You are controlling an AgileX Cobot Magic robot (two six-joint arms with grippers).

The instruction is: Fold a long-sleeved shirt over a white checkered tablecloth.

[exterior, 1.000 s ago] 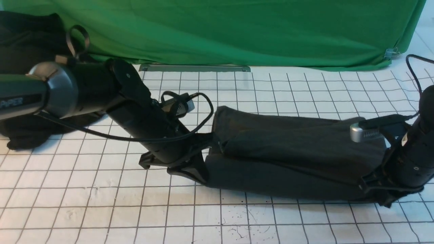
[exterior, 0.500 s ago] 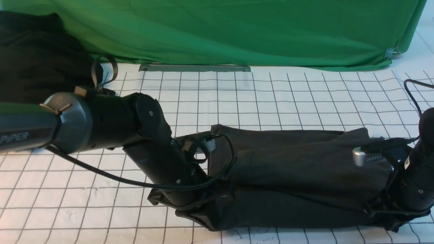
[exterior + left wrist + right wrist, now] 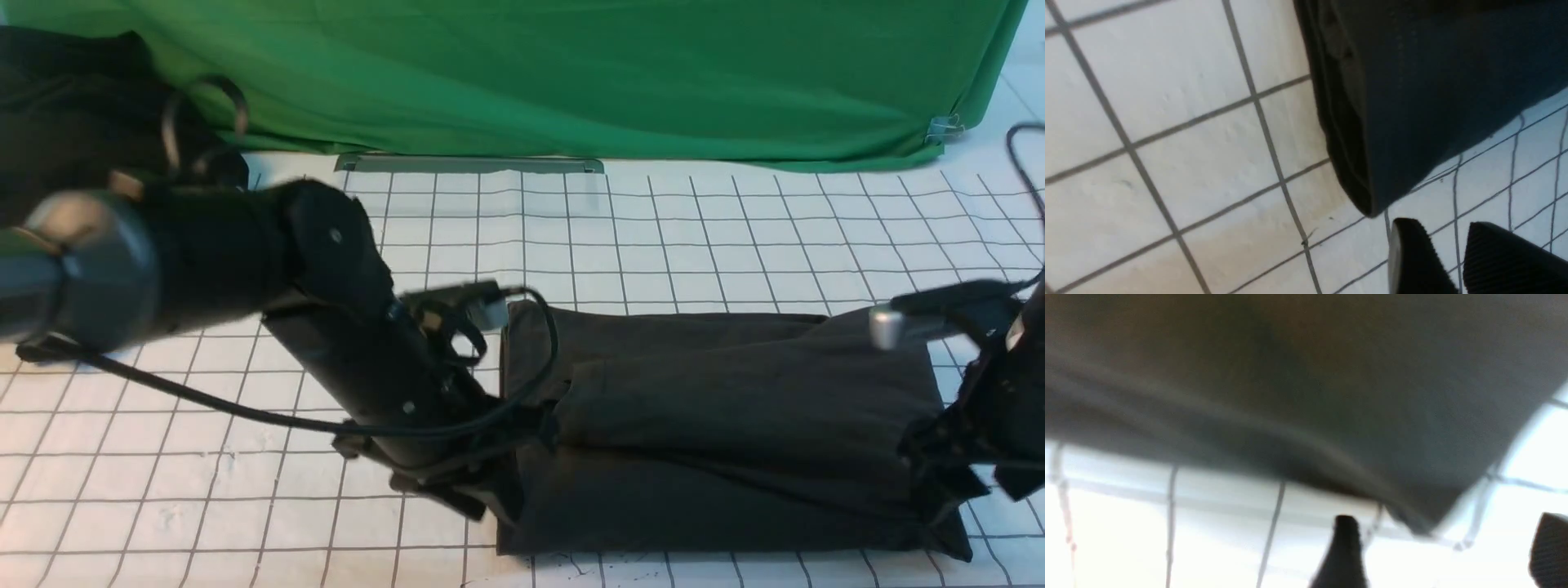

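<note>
Green cloth (image 3: 571, 73) hangs as a backdrop across the far side of the counter, and the white checkered tablecloth (image 3: 204, 490) covers the surface before it. In the front view the long-sleeved shirt (image 3: 735, 425) lies on that tablecloth, folded into a long flat bundle running from the middle to the right. The left arm (image 3: 343, 359) slants down from the left to the bundle's left end, its cable looping over the cloth edge; the left pincer (image 3: 457, 498) sits low at the near left corner, blurred. The right arm (image 3: 1004, 384) comes in from the right edge, and the right pincer (image 3: 951, 469) is at the bundle's near right corner. A black heap of cloth (image 3: 73, 106) lies at the far left, partly behind the left arm. A grey metal strip (image 3: 469, 164) lies at the foot of the green cloth.

From the left wrist camera, the shirt's (image 3: 1433, 90) layered folded edge rests on the tablecloth (image 3: 1167, 163). The left pincer (image 3: 1457, 257) shows two ribbed fingertips (image 3: 1412, 261) parted by a narrow gap, clear of the fabric and grasping nothing.

From the right wrist camera, very blurred, the shirt (image 3: 1306, 384) fills the upper part with one corner hanging toward the tablecloth (image 3: 1126, 531). The right pincer (image 3: 1447, 549) has its fingertips (image 3: 1345, 547) spread wide, released, with no cloth between them.
</note>
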